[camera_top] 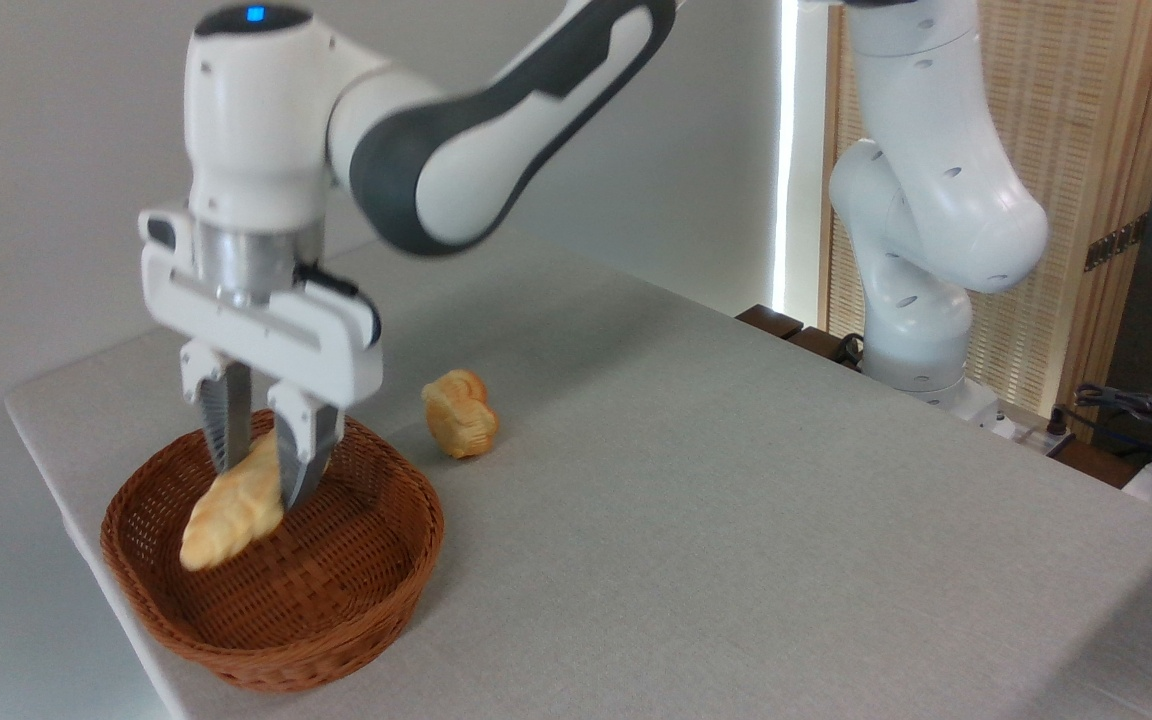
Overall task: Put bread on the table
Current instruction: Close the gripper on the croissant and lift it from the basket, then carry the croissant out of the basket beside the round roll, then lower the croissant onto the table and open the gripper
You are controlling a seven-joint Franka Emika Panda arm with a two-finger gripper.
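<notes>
The arm reaches in from the upper right, its last link bent straight down so the hand points vertically into the wicker basket at the near-left corner of the bench. The two fingers are clamped on the braided loaf — gripping it near its upper end, one finger on each side. The loaf hangs tilted, its lower tip dropping down and to the left of the hand, inside the basket's rim. It looks lifted clear of the basket floor, though the slight blur makes that hard to be sure of. The wrist is upright above the fingers, with a blue light on the top of the joint housing.

To the right of the hand and a little beyond it, a small round bun lies on the grey bench top — just outside the basket, not touching it. The arm's white base stands well off to the right at the bench's far edge.
</notes>
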